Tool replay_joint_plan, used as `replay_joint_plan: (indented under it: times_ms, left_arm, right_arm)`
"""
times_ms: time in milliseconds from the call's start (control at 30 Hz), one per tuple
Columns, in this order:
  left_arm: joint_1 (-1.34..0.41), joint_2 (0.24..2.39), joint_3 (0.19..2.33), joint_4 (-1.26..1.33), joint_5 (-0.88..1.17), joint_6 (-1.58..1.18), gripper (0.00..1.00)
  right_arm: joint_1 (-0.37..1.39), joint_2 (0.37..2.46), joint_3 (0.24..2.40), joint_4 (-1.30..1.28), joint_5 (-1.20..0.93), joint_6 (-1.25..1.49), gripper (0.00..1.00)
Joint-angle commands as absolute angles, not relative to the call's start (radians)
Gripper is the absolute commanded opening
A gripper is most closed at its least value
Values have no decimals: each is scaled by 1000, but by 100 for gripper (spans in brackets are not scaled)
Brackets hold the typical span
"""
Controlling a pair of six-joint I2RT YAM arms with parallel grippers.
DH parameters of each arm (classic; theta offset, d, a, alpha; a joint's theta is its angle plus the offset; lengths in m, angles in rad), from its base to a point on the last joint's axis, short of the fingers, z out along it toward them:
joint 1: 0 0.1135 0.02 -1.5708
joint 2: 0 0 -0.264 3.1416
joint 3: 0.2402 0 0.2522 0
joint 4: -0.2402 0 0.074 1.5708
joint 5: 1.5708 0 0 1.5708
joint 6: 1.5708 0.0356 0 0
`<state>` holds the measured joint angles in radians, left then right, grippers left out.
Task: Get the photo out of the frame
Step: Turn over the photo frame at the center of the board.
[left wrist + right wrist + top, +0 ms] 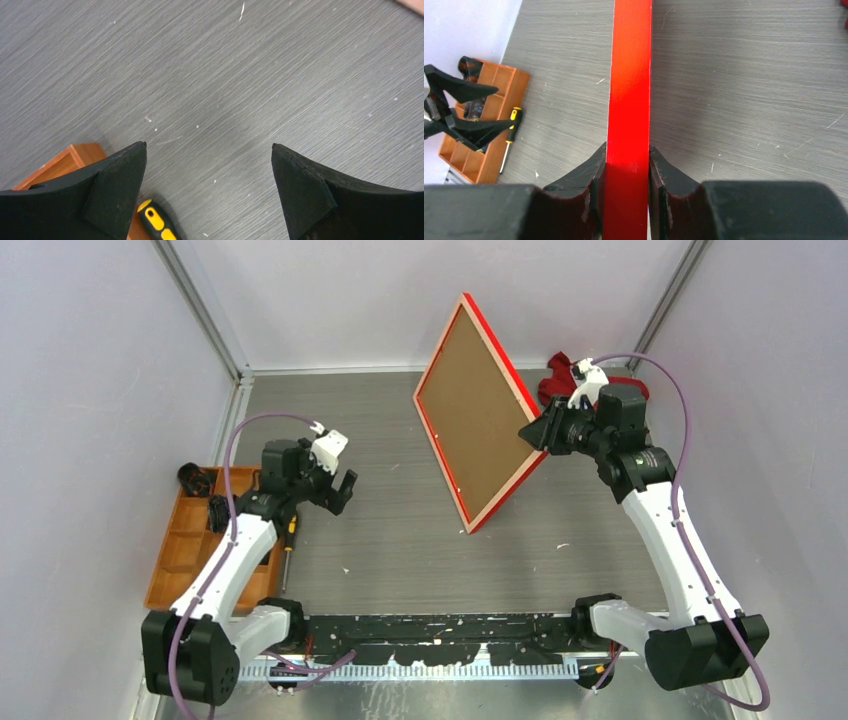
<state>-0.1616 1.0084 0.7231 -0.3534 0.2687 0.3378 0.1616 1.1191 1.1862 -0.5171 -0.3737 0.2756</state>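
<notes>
Right pincer (628, 152) on frame (630, 65); photo unseen

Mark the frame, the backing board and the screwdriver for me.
frame (629, 100), right wrist view, its red edge
backing board (478, 415), top external view, middle of brown panel
screwdriver (154, 217), left wrist view, yellow-and-black handle

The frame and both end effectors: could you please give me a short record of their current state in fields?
frame: tilted up on edge, back toward the top camera
backing board: in place, filling the frame's back
photo: not visible
right end effector: shut on the frame's red edge
left end effector: open, empty, above the table by the screwdriver
</notes>
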Motion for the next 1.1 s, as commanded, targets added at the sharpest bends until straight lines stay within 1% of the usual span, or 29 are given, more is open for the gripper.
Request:
replay_joint_plan:
  times_ms: [0,200,467,633,733,867,1067]
  left_arm:
    - [-156,1077,826,-256,388,256,96]
    - [-160,1246,947,-258,509,123,95]
    - [-163,1470,1057,-245,439,-7,91]
    - [-164,1607,1083,-248,452,-66,90]
    - [-166,1654,1094,-248,467,-76,90]
    - [-166,1688,1105,-245,494,-86,90]
    - [-175,1714,1095,-222,532,-109,91]
  right_arm:
    - [156,1070,1161,-396,-473,312,3]
    - [128,1075,1129,-368,-543,377,6]
    - [112,1049,1025,-255,-596,458,10]
    - [108,1033,992,-226,-614,464,12]
    - [108,1022,947,-182,-634,471,13]
    - [107,1023,901,-151,-651,466,18]
    - [102,1022,865,-115,-654,457,20]
